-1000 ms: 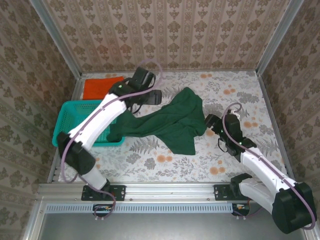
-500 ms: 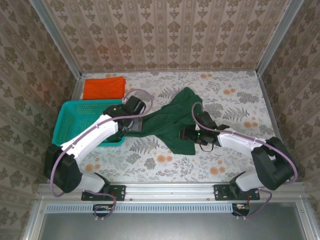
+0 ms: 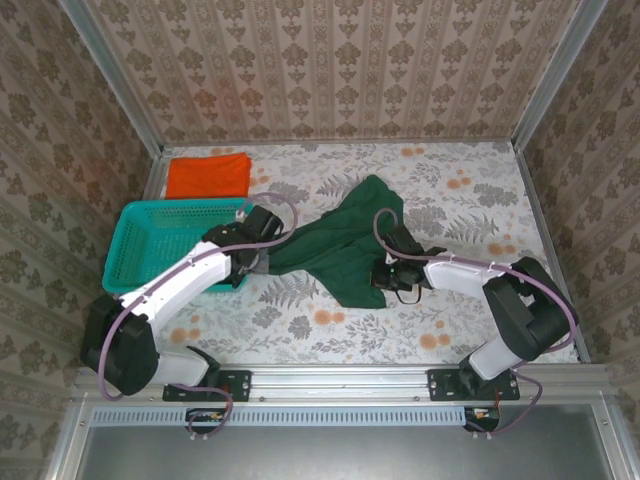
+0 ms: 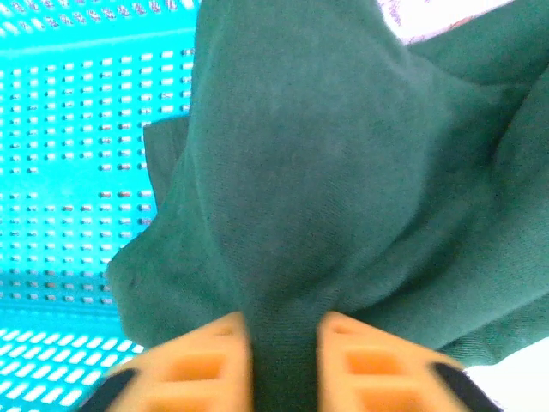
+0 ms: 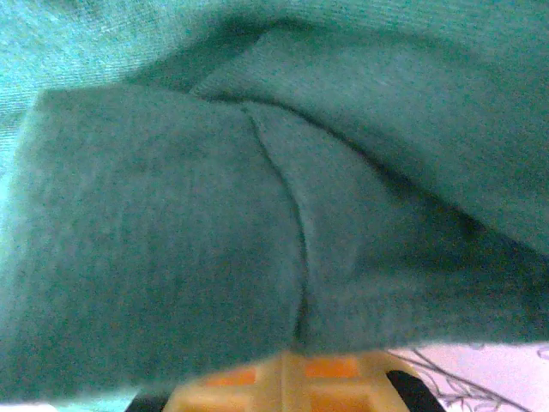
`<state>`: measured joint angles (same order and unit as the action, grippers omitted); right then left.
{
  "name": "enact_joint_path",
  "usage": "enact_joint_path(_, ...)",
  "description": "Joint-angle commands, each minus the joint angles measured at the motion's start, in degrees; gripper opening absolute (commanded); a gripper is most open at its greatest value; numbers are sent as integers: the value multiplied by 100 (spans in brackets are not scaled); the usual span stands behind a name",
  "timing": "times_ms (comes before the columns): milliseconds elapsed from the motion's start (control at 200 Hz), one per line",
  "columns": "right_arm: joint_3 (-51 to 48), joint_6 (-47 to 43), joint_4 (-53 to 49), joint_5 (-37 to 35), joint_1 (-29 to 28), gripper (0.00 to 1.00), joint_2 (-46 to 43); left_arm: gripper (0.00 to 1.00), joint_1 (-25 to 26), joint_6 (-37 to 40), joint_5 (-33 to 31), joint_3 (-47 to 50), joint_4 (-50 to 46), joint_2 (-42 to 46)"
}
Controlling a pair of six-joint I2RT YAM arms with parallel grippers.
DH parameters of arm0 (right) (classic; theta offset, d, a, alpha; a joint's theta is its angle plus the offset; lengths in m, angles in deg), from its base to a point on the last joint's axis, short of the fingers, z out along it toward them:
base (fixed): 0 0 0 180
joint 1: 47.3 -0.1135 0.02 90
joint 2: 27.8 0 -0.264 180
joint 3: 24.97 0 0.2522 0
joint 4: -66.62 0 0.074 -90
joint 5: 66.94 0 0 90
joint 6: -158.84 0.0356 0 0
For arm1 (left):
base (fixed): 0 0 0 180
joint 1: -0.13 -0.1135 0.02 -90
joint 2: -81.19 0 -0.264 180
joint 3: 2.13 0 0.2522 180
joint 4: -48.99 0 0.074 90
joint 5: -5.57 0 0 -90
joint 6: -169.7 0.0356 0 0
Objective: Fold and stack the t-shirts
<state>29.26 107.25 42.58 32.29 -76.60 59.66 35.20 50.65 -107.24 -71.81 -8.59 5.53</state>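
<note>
Pinching a ridge of the green t-shirt (image 4: 343,172) between its orange fingers (image 4: 206,365), the left gripper (image 4: 283,343) holds the shirt's left end, where the cloth hangs over the wall of the teal basket (image 4: 69,172) just to the gripper's left. The right gripper (image 3: 386,276) is pressed together on the shirt's opposite edge, with the fabric bunched over its tips in the right wrist view. Between the two grippers the shirt lies crumpled on the table (image 3: 470,200), one part reaching away toward the far wall. The table has a pale covering printed with ferns and orange blossoms. Beyond the left gripper and past the basket, the orange t-shirt (image 3: 207,175) rests flat in the far left corner. Beige patterned wallpaper (image 3: 350,70) closes in three sides, and a metal rail (image 3: 330,380) runs along the near edge.
</note>
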Motion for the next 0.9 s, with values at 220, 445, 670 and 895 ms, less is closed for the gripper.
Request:
enact_joint_path(220, 44, 130, -162, -10, 333, 0, -1602, 0, 365, 340, -647, -1096, -232, 123)
enact_joint_path(445, 364, 184, -884, 92, 1356, 0, -2841, 0, 987, 779, -318, -2905, -48, -706)
enact_joint_path(670, 1323, 267, -1666, 13, 2565, 0, -3750, 8, 890, 792, 520, -5236, -418, -2366)
enact_joint_path(895, 1704, 258, -2197, 204, 2719, 0, -4081, 17, 327, 614, 1165, -5911, -845, -3140)
